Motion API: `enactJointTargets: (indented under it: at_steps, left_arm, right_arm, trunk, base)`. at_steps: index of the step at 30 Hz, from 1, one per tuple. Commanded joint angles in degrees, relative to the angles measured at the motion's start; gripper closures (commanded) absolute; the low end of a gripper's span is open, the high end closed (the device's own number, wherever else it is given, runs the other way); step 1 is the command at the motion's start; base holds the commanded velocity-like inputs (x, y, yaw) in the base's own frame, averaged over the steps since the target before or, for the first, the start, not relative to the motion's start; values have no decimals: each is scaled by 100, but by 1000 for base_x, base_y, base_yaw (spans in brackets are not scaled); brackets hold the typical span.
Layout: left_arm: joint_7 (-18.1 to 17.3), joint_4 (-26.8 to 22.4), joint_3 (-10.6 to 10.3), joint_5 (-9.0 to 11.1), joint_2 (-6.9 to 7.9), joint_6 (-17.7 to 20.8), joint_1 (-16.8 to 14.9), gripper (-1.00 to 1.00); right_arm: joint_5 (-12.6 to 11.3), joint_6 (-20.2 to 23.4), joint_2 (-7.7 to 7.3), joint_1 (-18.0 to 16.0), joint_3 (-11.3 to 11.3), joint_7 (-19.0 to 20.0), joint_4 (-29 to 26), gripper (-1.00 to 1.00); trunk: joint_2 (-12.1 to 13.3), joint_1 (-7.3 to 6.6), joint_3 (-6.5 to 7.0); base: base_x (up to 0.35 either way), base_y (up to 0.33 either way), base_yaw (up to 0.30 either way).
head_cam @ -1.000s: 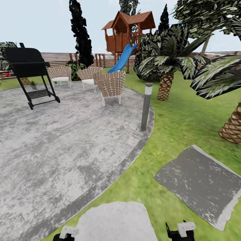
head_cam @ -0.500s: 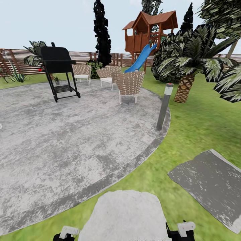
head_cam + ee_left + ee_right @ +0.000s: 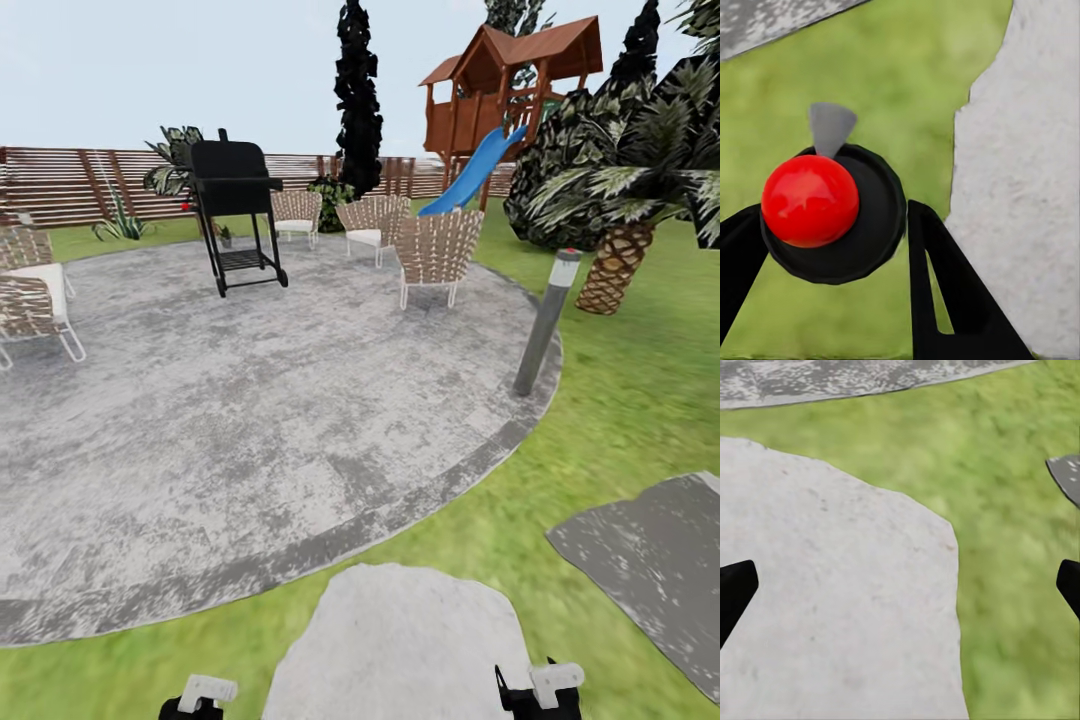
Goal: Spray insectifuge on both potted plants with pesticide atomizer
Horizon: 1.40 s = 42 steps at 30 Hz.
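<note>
Right pincer (image 3: 900,585) fingers wide apart over pale stepping stone (image 3: 832,607), grass (image 3: 1012,547) beside

Both held low and level. Left gripper (image 3: 832,292) with jaws closed on the red-topped black atomizer; right gripper (image 3: 900,592) with jaws spread wide, empty.

Black fingers (image 3: 945,300), white wrist blocks (image 3: 556,682), red-domed black disc (image 3: 810,201)

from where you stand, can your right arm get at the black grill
Probably not. The black grill stands at the far side of the round patio, with a wide stretch of paving between it and the right hand, low by the stepping stone. Driving closer looks necessary.
</note>
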Motion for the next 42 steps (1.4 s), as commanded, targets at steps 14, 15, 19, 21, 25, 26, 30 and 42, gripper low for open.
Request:
enactJointTargets:
  at_steps: [14, 15, 19, 21, 25, 26, 30, 42]
  left_arm:
    - [-6, 9, -7, 727, 18, -34, -5, 100]
    - [-6, 11, -7, 725, 18, -34, -5, 100]
    - [-3, 14, -8, 718, 18, -34, -3, 100]
    - [-2, 14, -7, 717, 18, -34, -3, 100]
    - [0, 15, -8, 717, 18, -34, -2, 100]
    - [-1, 15, -7, 717, 18, -34, 0, 100]
    - [1, 15, -8, 717, 18, -33, -4, 100]
    - [1, 15, -6, 717, 18, -28, -3, 100]
  right_arm:
    - [62, -15, 5, -2, -26, -36, 5, -100]
    - [62, -15, 5, -2, -26, -36, 5, -100]
    - [62, -15, 5, -2, -26, -34, 5, -100]
    - [62, -15, 5, -2, -26, -34, 5, -100]
    - [62, -15, 5, -2, -26, -34, 5, -100]
    - [62, -15, 5, -2, -26, -33, 5, -100]
    - [62, -15, 5, -2, -26, -31, 5, -100]
    - [62, -15, 5, -2, -26, -33, 5, -100]
  trunk:
    - [-2, -1, -5]
    - [-2, -1, -5]
    - [-2, -1, -5]
    - [-2, -1, -5]
    - [-2, -1, -5]
    - [-2, -1, -5]
    - [-2, -1, -5]
    - [-2, -1, -5]
  base:
    - [0, 0, 279]
    - [0, 0, 279]
    - [0, 0, 279]
    - [0, 0, 279]
    - [0, 0, 279]
    - [0, 0, 279]
    - [0, 0, 279]
    - [0, 143, 279]
